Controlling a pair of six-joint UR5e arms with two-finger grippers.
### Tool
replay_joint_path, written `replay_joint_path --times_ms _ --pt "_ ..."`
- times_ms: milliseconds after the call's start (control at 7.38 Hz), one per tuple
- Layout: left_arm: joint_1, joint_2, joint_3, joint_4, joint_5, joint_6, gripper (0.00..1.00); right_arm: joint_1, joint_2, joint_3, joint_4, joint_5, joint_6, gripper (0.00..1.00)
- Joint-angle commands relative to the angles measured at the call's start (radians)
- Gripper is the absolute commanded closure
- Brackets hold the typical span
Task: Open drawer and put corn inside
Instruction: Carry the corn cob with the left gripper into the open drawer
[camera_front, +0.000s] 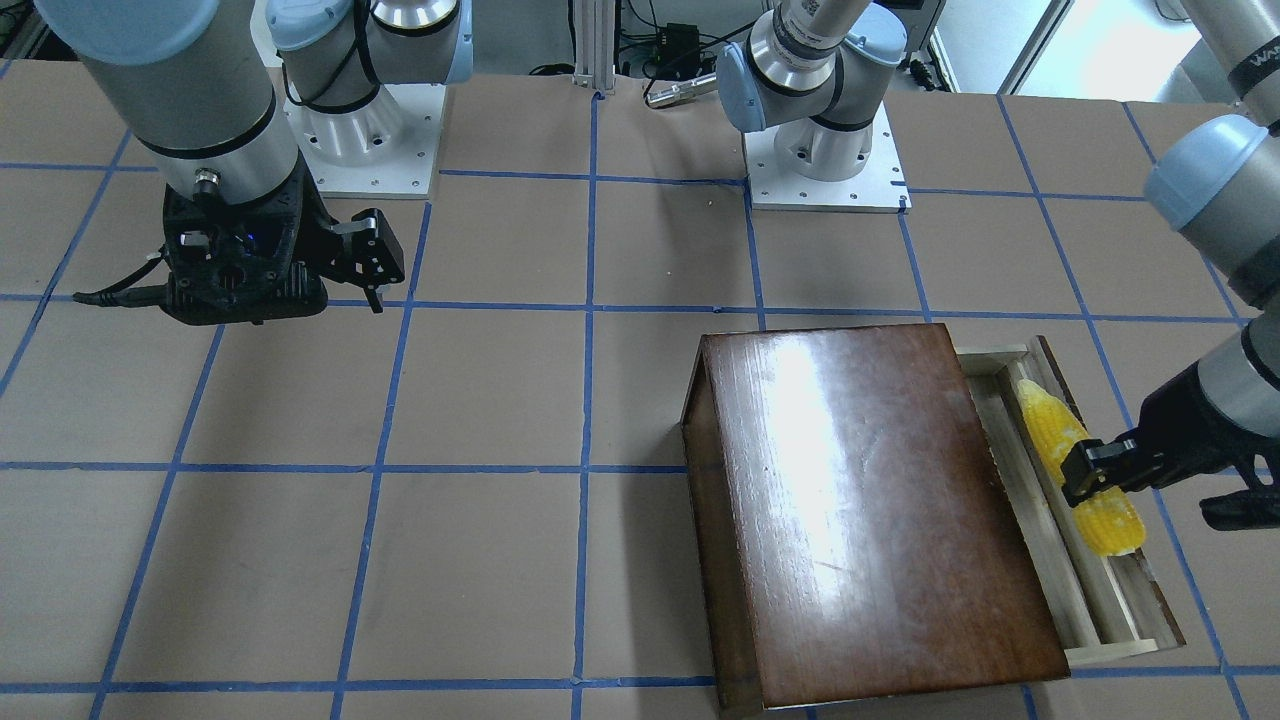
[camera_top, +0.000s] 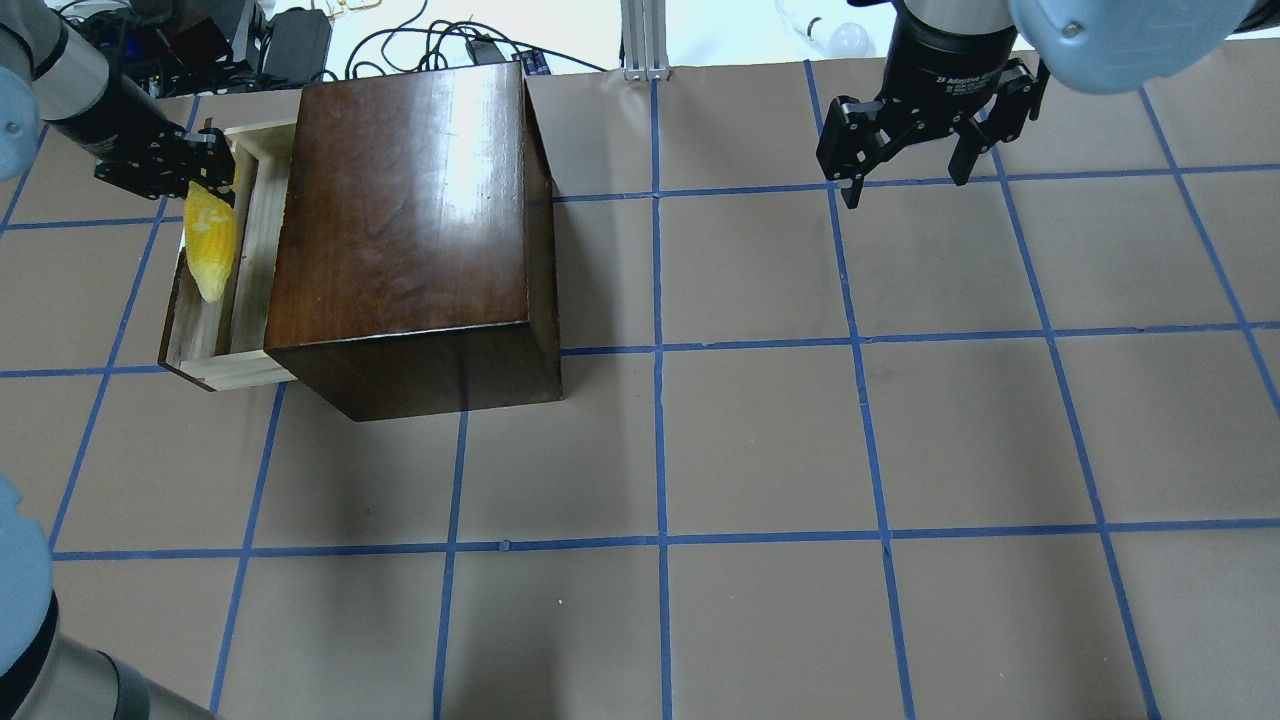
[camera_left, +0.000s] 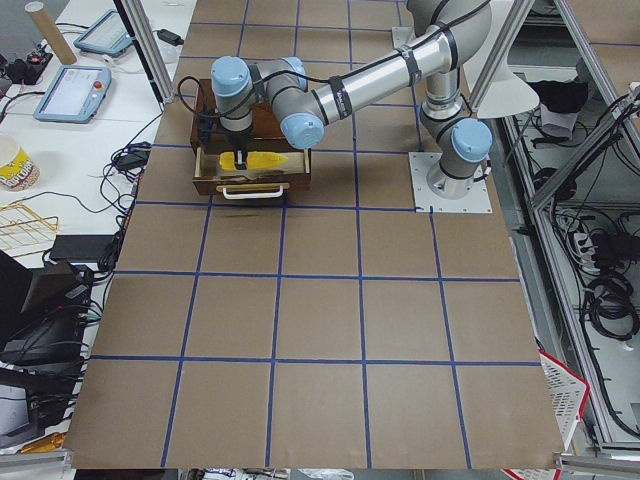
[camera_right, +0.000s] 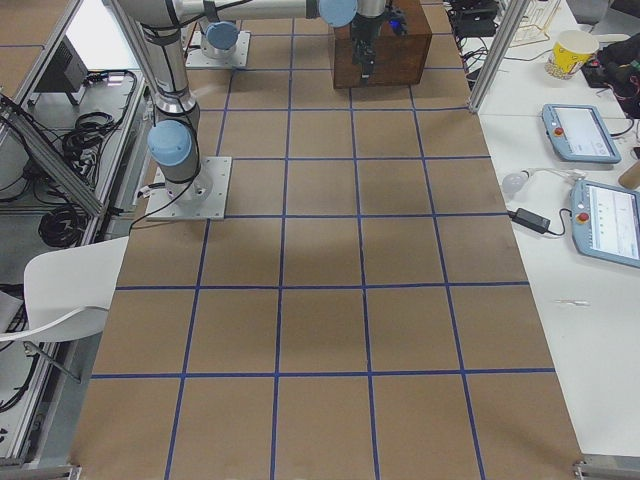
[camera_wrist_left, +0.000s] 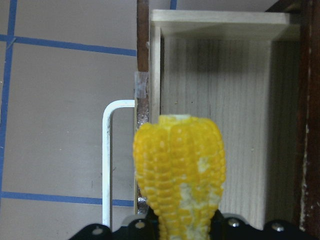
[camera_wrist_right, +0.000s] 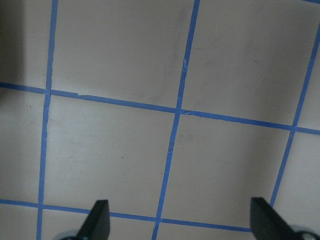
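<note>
Now: left end effector (camera_front: 1085, 478) clenched on corn (camera_front: 1048, 425), over pulled-out drawer (camera_front: 1085, 600) of cabinet (camera_front: 860, 500). Right end effector (camera_top: 905, 185) released, above desk (camera_top: 760, 440), well apart from cabinet.

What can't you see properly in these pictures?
Whether the corn touches the drawer floor: in the front-facing view the left gripper covers its middle.
The drawer's inner part: in the overhead view it is hidden under the cabinet.
The white handle: in the left wrist view the bottom edge cuts off its lower end.
The corn in the exterior right view: hidden behind the cabinet.
</note>
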Motion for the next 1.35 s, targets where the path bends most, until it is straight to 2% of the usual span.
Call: replay_joint_path --times_ms 0,135,271,406,948,1219 --pt "-0.021 -0.007 -0.004 0.002 0.001 0.011 1.00 0.000 0.000 0.000 0.002 0.000 0.001 0.00" --pt "-0.021 -0.008 -0.002 0.002 0.003 0.013 0.93 0.000 0.000 0.000 0.000 0.000 0.001 0.00" --pt "-0.021 -0.010 -0.004 0.001 0.003 0.013 0.20 0.000 0.000 0.000 0.000 0.000 -0.001 0.00" --pt "-0.020 -0.010 -0.005 0.002 0.003 0.014 0.07 0.000 0.000 0.000 0.002 0.000 -0.001 0.00" --pt "-0.013 -0.008 -0.009 -0.004 0.003 0.026 0.01 0.000 0.000 0.000 0.000 0.000 -0.001 0.00" --pt "-0.038 0.028 0.002 -0.028 0.003 0.023 0.00 0.000 0.000 0.000 0.002 0.000 0.001 0.00"
